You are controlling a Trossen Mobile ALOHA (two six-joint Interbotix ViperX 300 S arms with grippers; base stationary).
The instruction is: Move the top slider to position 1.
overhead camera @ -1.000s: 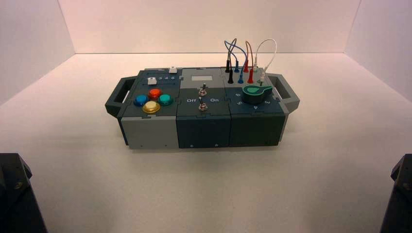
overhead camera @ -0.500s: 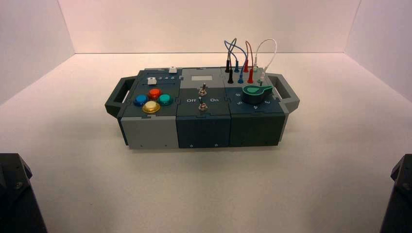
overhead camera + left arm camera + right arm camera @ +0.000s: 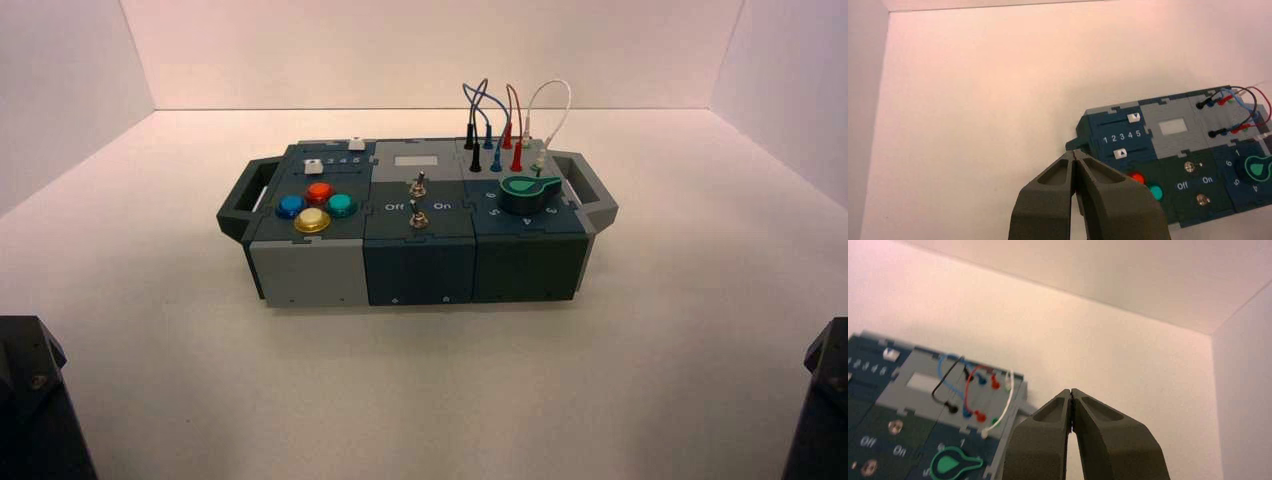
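The top slider (image 3: 356,144) is a small white knob in the rear slot of the box's left panel. In the left wrist view the knob (image 3: 1134,117) sits above the printed 5, at the high end of its slot. Position 1 (image 3: 1104,122) is the slot's opposite end, above the printed 1. The knob also shows in the right wrist view (image 3: 891,354). My left gripper (image 3: 1075,152) is shut and empty, well short of the box near its left handle. My right gripper (image 3: 1071,390) is shut and empty, off the box's right end. Both arms are moving, with the grippers high above the table.
The twin white knob (image 3: 1120,154) sits in the nearer slot below the digits. Four round coloured buttons (image 3: 315,205), two toggle switches (image 3: 418,200), a green knob (image 3: 527,193) and plugged wires (image 3: 505,125) fill the rest of the box (image 3: 310,270). White walls surround the table.
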